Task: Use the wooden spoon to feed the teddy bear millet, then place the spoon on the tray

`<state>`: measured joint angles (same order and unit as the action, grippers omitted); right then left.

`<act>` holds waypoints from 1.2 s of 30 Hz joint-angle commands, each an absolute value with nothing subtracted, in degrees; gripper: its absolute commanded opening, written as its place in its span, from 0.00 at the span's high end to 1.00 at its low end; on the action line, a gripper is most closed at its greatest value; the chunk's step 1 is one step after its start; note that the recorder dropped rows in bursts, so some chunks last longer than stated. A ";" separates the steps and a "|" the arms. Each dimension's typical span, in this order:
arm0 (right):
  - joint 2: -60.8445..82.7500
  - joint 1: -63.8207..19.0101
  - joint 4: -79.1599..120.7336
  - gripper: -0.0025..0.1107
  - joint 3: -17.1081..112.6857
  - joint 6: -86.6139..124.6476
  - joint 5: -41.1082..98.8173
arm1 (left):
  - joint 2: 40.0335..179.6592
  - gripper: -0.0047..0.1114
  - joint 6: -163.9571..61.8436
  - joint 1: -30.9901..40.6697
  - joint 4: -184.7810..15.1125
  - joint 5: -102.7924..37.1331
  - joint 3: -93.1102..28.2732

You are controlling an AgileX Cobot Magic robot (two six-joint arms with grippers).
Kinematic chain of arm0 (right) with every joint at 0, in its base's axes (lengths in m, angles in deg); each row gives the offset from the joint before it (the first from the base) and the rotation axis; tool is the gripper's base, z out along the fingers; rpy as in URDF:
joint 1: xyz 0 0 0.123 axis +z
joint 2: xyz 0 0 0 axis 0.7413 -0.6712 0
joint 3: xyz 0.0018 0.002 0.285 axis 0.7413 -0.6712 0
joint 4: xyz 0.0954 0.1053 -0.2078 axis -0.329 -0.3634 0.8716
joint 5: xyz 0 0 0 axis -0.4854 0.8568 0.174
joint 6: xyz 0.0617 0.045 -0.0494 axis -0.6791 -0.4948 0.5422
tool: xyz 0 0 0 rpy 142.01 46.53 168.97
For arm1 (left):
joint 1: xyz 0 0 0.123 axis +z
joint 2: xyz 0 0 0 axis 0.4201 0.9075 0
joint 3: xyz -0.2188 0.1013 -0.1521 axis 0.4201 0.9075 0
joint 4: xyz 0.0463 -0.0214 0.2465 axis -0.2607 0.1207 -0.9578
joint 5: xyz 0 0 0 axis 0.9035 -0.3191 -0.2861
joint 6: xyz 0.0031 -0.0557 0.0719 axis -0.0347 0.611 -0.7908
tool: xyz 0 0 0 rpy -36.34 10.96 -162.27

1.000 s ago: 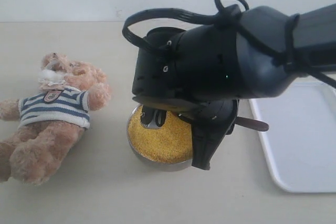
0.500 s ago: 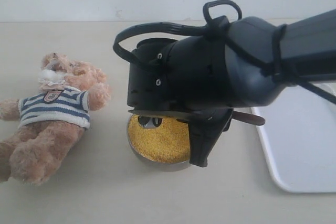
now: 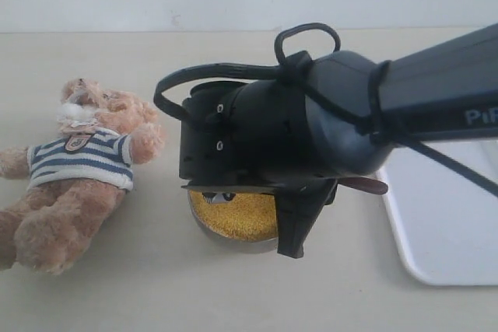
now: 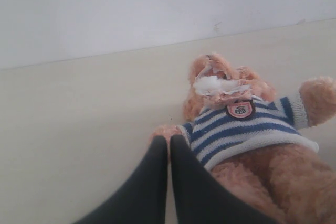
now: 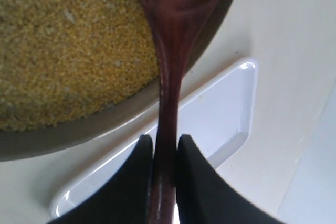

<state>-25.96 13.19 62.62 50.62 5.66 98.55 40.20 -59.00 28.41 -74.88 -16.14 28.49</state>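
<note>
The teddy bear [image 3: 78, 172] lies on its back at the left of the table, in its striped shirt; it also fills the left wrist view as the teddy bear [image 4: 247, 124]. My left gripper [image 4: 168, 142] is shut and empty, its tips near the bear's arm. The metal bowl of millet [image 3: 233, 215] sits mid-table, mostly hidden under my right arm. My right gripper [image 5: 164, 142] is shut on the wooden spoon's handle [image 5: 167, 114]; the spoon bowl hangs over the millet [image 5: 68, 51]. The handle end of the wooden spoon [image 3: 366, 185] sticks out toward the white tray [image 3: 451, 215].
My right arm's black housing [image 3: 311, 126] with looped cables covers the table's middle. The tray [image 5: 210, 119] lies beside the bowl rim [image 5: 105, 121]. A pale wall backs the table.
My right arm has shifted left and slightly down over the bowl, carrying the spoon with it and covering more of the millet. The bear and tray have not moved.
</note>
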 commanded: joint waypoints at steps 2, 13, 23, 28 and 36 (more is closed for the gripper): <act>-25.88 13.37 63.11 0.98 50.44 5.42 98.82 | 40.03 0.93 -58.98 28.18 -74.93 -16.12 28.27; -25.88 16.50 62.08 0.98 50.34 5.42 98.82 | 40.03 0.93 -58.98 28.18 -74.93 -16.12 28.27; -25.88 16.64 59.43 0.98 50.34 5.85 98.82 | 40.03 0.93 -58.98 28.18 -74.93 -16.12 28.27; -25.88 16.64 58.27 0.98 50.34 6.93 98.82 | 40.03 0.93 -58.98 28.18 -74.93 -16.12 28.27; -25.88 16.64 57.14 0.98 50.34 6.93 98.82 | 40.03 0.93 -58.98 28.18 -74.93 -16.12 28.27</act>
<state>-25.96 16.63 58.81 50.36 6.33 98.87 40.20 -59.00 28.41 -74.88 -16.14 28.49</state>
